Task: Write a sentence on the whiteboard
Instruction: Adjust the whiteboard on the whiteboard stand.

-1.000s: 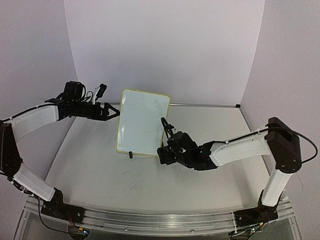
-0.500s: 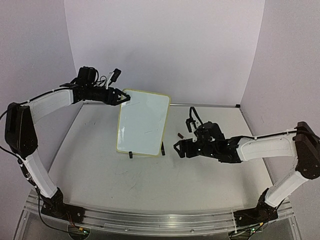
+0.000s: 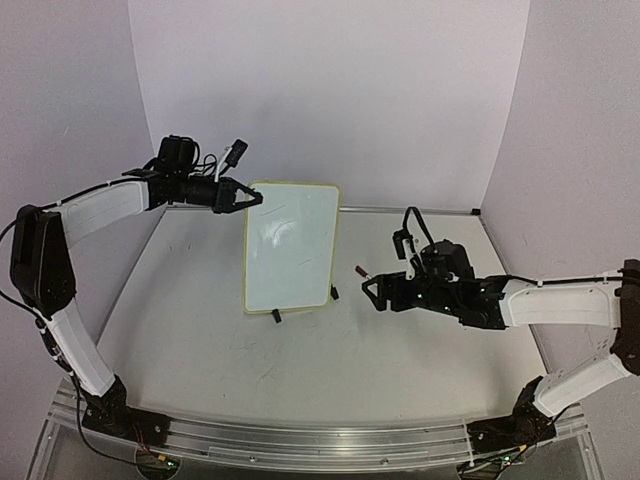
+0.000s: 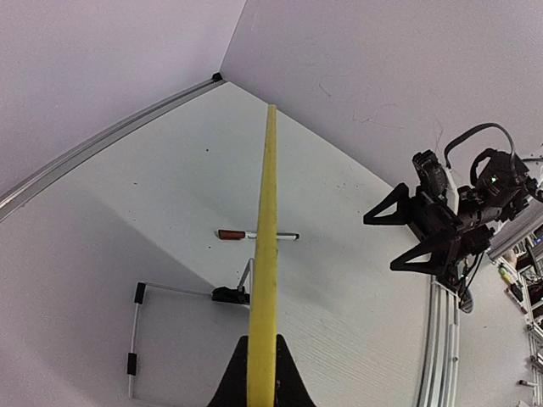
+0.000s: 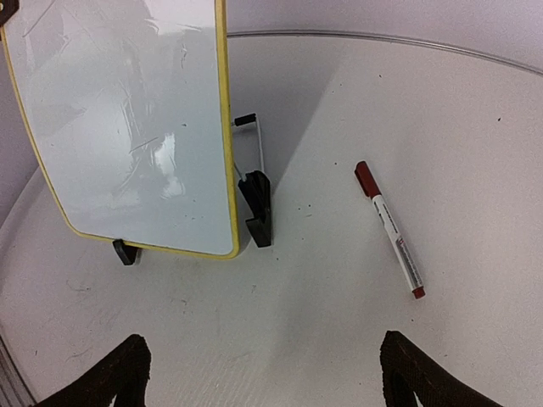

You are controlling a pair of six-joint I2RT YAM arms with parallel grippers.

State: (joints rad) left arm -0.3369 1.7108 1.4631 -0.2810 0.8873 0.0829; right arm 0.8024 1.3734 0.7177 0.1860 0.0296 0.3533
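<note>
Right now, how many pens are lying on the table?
1. A white marker pen with a dark red cap lies right of the yellow-framed white board, ahead of the open right hand. Another could hide behind that board.

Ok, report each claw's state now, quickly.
Left claw: closed on the whiteboard, gripping its edge.
Right claw: open, holding nothing; the marker lies loose ahead of it.

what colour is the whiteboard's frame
The whiteboard has a pale yellow frame; right wrist view shows it best.
</note>
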